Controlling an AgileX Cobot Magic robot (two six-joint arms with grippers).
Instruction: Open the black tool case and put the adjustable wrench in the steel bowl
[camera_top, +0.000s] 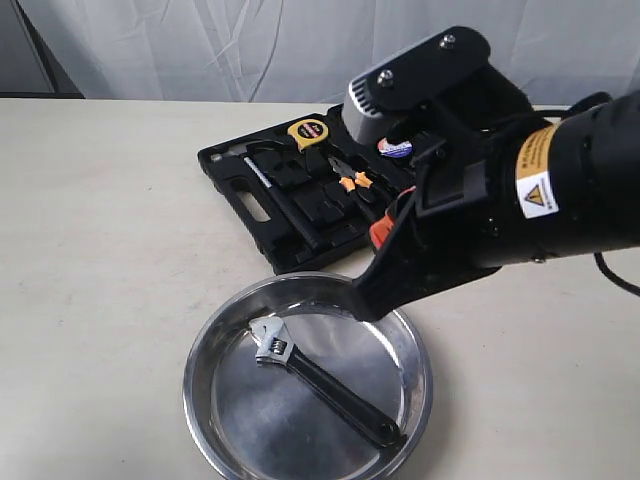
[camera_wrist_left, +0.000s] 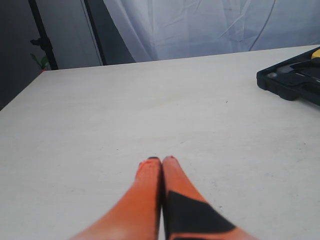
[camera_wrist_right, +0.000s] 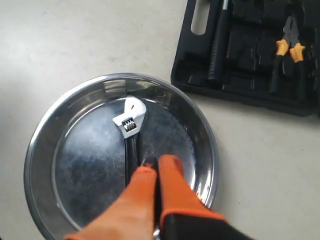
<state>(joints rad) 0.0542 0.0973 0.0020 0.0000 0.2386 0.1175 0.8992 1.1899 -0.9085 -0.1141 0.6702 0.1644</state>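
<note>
steel bowl (camera_top: 236, 425) near front edge, adjustable wrench (camera_top: 320, 385) inside. black tool case (camera_top: 235, 175) open toward back edge. right claw (camera_wrist_right: 157, 167) closed, empty, high over bowl. left claw (camera_wrist_left: 161, 160) closed too.

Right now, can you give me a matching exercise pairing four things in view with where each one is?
Things:
1. adjustable wrench
2. orange-handled pliers
3. left gripper
4. right gripper

Places:
a. shut, over the table, away from the bowl
b. lying in the steel bowl
c. shut, above the steel bowl
d. in the open black tool case

Pairs: 1-b, 2-d, 3-a, 4-c
</note>
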